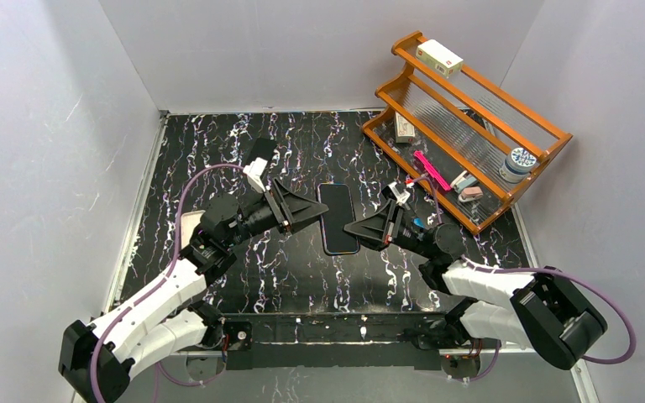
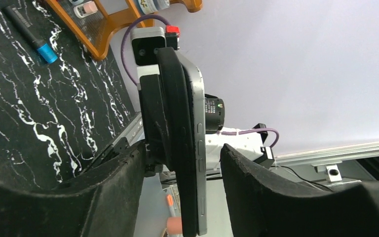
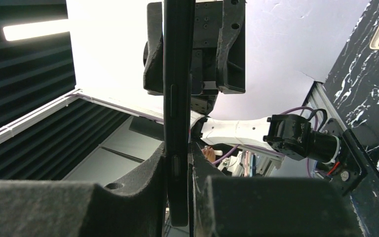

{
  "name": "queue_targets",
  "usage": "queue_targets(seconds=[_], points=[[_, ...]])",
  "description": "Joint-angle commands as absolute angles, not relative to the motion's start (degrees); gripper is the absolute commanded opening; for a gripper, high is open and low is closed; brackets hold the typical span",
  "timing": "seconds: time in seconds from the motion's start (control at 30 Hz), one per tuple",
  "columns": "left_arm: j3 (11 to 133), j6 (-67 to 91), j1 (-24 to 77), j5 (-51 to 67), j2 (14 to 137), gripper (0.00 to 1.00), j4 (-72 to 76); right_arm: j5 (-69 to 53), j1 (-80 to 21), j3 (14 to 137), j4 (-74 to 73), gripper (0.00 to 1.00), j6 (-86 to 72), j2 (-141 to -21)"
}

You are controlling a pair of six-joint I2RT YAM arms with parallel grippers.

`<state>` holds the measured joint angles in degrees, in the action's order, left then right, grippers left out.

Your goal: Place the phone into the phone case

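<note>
Right tool [image 3: 177,153]: closed on the right-hand edge of the phone [image 1: 338,218], one pad on each face. The phone is held flat above the tabletop [image 1: 285,277] at centre frame.

Left tool [image 2: 182,153]: spread wide, straddling the phone's opposite edge. As far as we can tell, neither pad presses it.

Case [image 2: 170,123]: black and rubbery, lying along the phone's back. We cannot tell whether it is fully seated.

Handling, in our judgement:
- Phone: stiff, smooth-sided, glass-faced and breakable, best pinched across its flat faces near an edge.
- Case: soft and yielding, best pressed home at the corners.

Rack [image 1: 512,99], wooden, upper right. It holds:
- a small box [image 1: 439,57]
- a round tin [image 1: 518,159]
- a pink stick [image 1: 431,170]

Loose on the tabletop: a blue-tipped pen [image 2: 29,32].
</note>
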<state>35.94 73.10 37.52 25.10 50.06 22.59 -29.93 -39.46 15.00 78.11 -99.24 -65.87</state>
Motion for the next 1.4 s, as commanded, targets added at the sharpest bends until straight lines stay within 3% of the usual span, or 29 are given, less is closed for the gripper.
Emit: queue_targets(seconds=[0.0, 0.17, 0.3, 0.47, 0.53, 0.6, 0.67, 0.7, 0.8, 0.97, 1.17, 1.37], points=[[35.2, 72.9, 37.6, 26.2, 49.3, 0.50, 26.9, -28.3, -39.9, 15.8, 89.4, 0.11, -101.8, -66.3], [34.9, 73.2, 37.7, 26.1, 49.8, 0.24, 27.9, -28.7, -40.3, 15.7, 88.2, 0.13, -101.2, -66.7], [35.5, 72.6, 37.7, 26.3, 50.7, 0.00, 26.7, -29.1, -40.3, 16.0, 85.3, 0.27, -100.1, -66.2], [39.5, 66.3, 37.7, 23.8, 51.2, 0.00, 12.6, -29.3, -40.3, 17.6, 75.7, 0.52, -95.2, -63.1], [41.2, 64.5, 37.7, 22.1, 51.4, 0.00, 8.0, -29.1, -40.5, 18.1, 72.2, 0.56, -93.8, -62.0], [42.0, 64.4, 37.7, 21.9, 51.8, 0.00, 7.5, -28.7, -40.4, 18.4, 71.0, 0.49, -93.3, -61.5], [42.6, 64.5, 37.7, 22.3, 52.3, 0.00, 7.7, -28.5, -40.5, 18.6, 71.0, 0.34, -93.0, -61.5], [42.8, 64.6, 37.7, 22.6, 52.4, 0.01, 7.8, -28.6, -40.5, 18.8, 71.0, 0.28, -92.9, -61.6], [42.9, 65.6, 37.7, 23.0, 52.1, 0.19, 8.0, -28.7, -40.5, 18.7, 70.6, 0.17, -92.6, -61.5], [41.3, 67.6, 37.7, 25.0, 51.1, 0.52, 8.6, -23.3, -40.5, 16.7, 70.9, 0.13, -92.3, -59.9], [36.0, 71.5, 37.7, 26.9, 48.9, 0.56, 11.2, -17.0, -40.5, 17.1, 70.7, 0.14, -90.5, -59.0], [33.8, 73.6, 37.7, 27.5, 47.3, 0.51, 13.3, -15.9, -40.5, 16.9, 71.2, 0.14, -90.6, -60.1]])
